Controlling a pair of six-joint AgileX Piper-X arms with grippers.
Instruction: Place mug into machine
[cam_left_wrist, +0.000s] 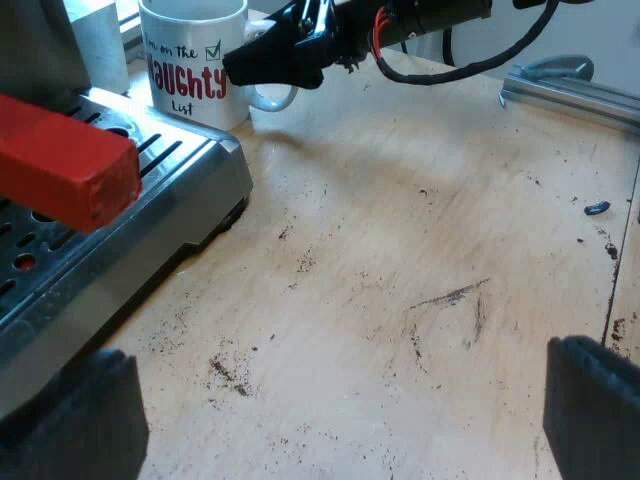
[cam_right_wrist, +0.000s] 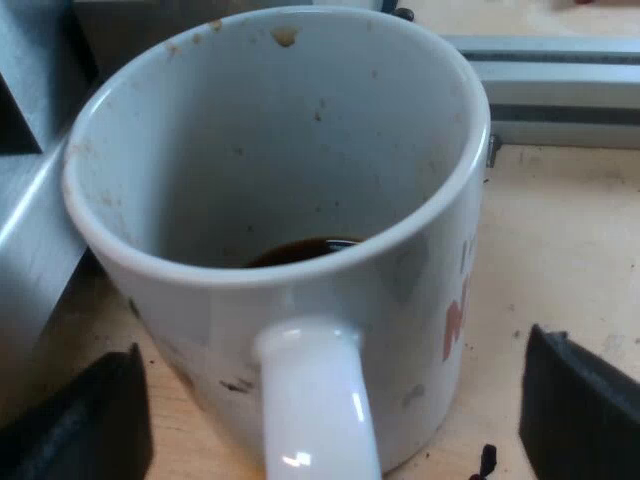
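Mug handle within right end effector

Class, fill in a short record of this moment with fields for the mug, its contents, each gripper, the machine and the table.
mug: white, red lettering, upright on the table beside the drip tray corner, not on it
contents: a little dark liquid at the bottom; brown stains near the rim
right gripper: open, straddling the mug's handle
left gripper: open, over the table, holding nothing
machine: slotted metal drip tray, red handle end above it
table: pale wood, scattered coffee grounds
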